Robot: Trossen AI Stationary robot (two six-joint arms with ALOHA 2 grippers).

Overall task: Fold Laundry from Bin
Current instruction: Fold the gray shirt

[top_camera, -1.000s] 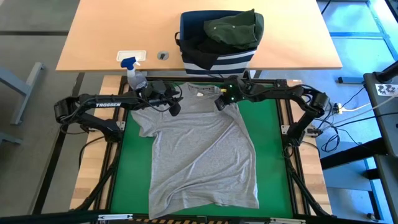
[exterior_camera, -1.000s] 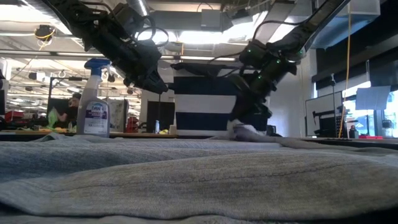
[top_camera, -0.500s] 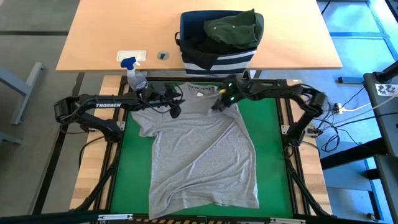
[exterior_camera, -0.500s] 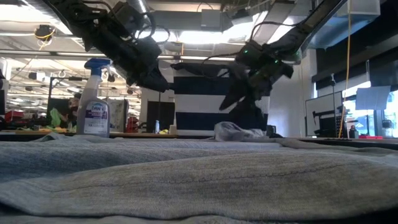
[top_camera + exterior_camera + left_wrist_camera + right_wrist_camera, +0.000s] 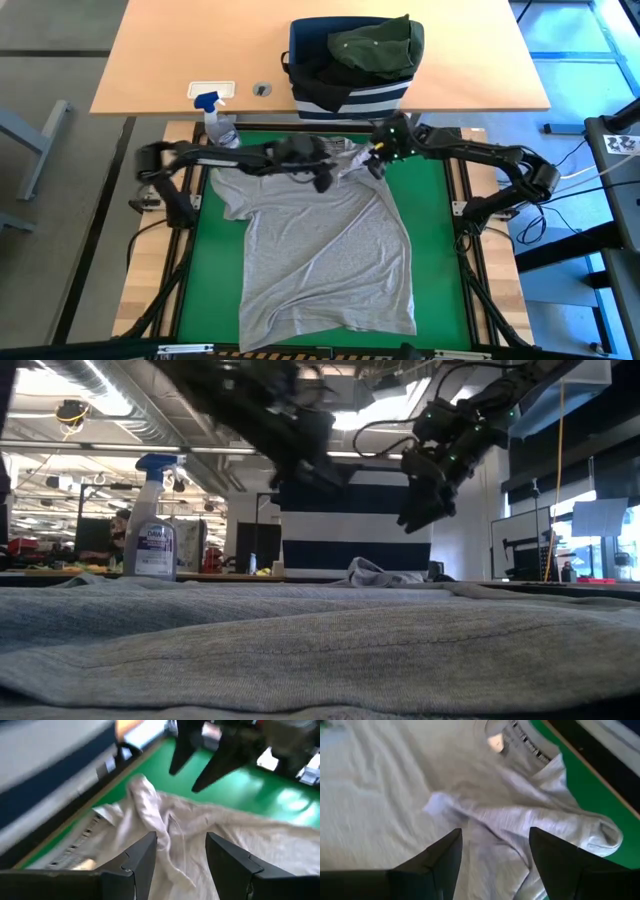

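Note:
A light grey T-shirt [image 5: 320,250] lies spread on the green mat [image 5: 435,240], collar toward the far edge, its far right shoulder bunched in a lump [image 5: 350,160] [image 5: 375,572]. My left gripper [image 5: 322,182] [image 5: 180,840] hovers open just left of that lump, above the shirt. My right gripper [image 5: 377,165] [image 5: 495,837] hangs open above and right of the lump, touching nothing. Behind the mat stands the navy striped bin [image 5: 350,90], with a dark olive garment [image 5: 375,45] lying on top of a black one [image 5: 315,55].
A clear spray bottle with a blue nozzle [image 5: 215,120] [image 5: 152,525] stands at the mat's far left corner. The bin stands on a wooden table [image 5: 200,60] beyond the mat. Bare green mat shows to the right of the shirt.
My right gripper has opened and let go of the shirt's far right shoulder, then risen and drawn back toward the table's right edge. The shoulder has dropped into a lump on the mat. My left gripper has swept toward the table's right, over the collar, toward that lump.

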